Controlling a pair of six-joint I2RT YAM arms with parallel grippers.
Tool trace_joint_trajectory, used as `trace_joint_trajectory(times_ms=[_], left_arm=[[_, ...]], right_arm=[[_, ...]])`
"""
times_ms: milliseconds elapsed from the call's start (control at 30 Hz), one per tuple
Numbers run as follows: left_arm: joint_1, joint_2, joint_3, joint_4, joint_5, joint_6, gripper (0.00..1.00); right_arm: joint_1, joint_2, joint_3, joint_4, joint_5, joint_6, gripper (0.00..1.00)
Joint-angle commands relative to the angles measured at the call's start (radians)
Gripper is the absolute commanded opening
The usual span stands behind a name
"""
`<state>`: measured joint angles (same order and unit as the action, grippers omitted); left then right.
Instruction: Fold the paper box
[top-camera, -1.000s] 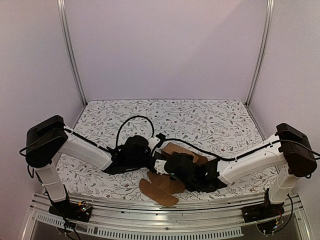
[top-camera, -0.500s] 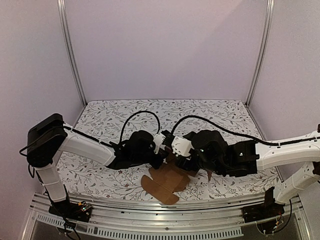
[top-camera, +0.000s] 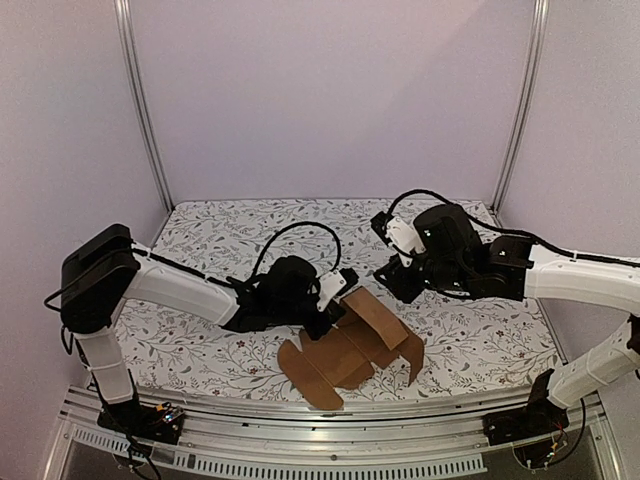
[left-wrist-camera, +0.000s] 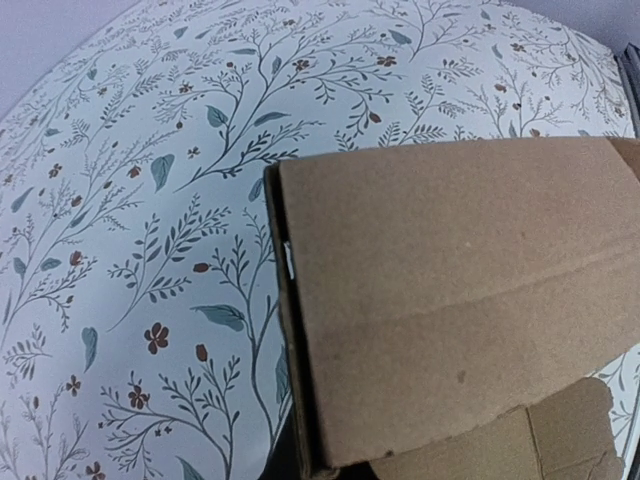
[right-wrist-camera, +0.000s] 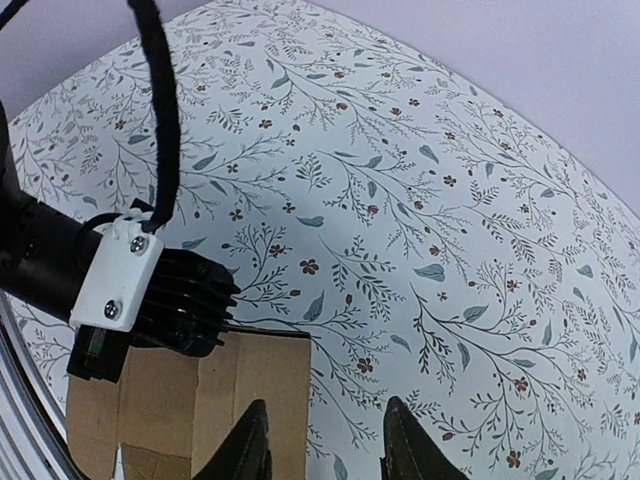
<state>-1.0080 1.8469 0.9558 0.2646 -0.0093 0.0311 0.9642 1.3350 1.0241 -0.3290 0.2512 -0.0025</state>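
Paper box (top-camera: 360, 335) lies half-open on the cloth (top-camera: 220, 240), left gripper (top-camera: 330, 308) pinching its left wall — right gripper (right-wrist-camera: 325, 440), jaws spread and empty behind it, should push the loose flap inward gently.

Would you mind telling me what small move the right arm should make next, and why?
Probably lower the right gripper onto the paper box and lift a flat flap: its fingers are open above the box's edge, holding nothing, while the left gripper is shut on the box, steadying it.
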Motion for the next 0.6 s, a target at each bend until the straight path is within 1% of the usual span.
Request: trace_joint_trajectory(times_ms=[0,67,100,333,567], left_arm=[[-0.007,0.038,0.036,-0.039,0.081,0.035,0.00],[-0.008,0.043,0.027,-0.008,0.086,0.035,0.00],[-0.008,0.045,0.025,0.002,0.082,0.035,0.00],[-0.004,0.077,0.043,0.011,0.068,0.027,0.00],[-0.003,0.094,0.040,0.031,0.066,-0.003,0.00]], right_arm=[[-0.036,0.061,0.025,-0.008,-0.146,0.140,0.25],[-0.042,0.089,0.024,0.016,-0.155,0.158,0.05],[-0.042,0.099,0.025,0.025,-0.155,0.167,0.00],[-0.048,0.154,-0.019,0.162,-0.183,0.233,0.00],[-0.048,0.208,-0.046,0.256,-0.200,0.292,0.00]])
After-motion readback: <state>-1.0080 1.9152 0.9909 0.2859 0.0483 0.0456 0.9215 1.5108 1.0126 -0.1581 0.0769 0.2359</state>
